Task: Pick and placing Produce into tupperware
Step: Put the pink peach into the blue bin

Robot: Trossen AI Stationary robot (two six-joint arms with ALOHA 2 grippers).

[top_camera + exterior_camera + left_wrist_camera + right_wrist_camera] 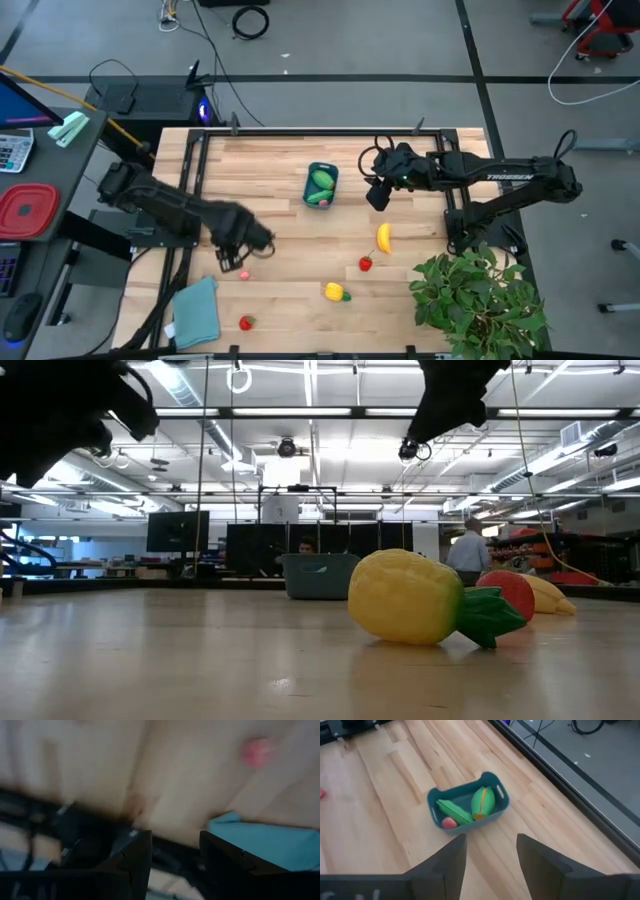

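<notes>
- High view: the teal tub [321,186] sits toward the far middle of the wooden table [290,300], with green pieces [322,181] inside it
- Right wrist view shows the tub [468,802] holding a long green piece [454,810], a rounder green piece with a yellow stripe [482,802] and a small pink-red piece [449,822]
- Right gripper [378,194] hangs just right of the tub, above the table; its fingers [451,857] are spread apart with nothing between them
- Left gripper [238,258] is over the near left part of the table, close to a small pink-red piece [244,274]; in the left wrist view its fingers [136,855] stand apart and empty, with the teal cloth [270,845] and a blurred pink piece [256,752] beyond them
- Banana [384,237] lies right of the middle, with a red strawberry [366,264] just near of it
- Yellow-and-green piece [336,292] lies nearer the front edge; another strawberry [246,322] lies near the front, just right of the cloth [196,312]
- Potted plant [480,300] stands at the near right corner
- Low view: the yellow-and-green piece [425,600] lies in front, and the tub [320,576] is far behind it
</notes>
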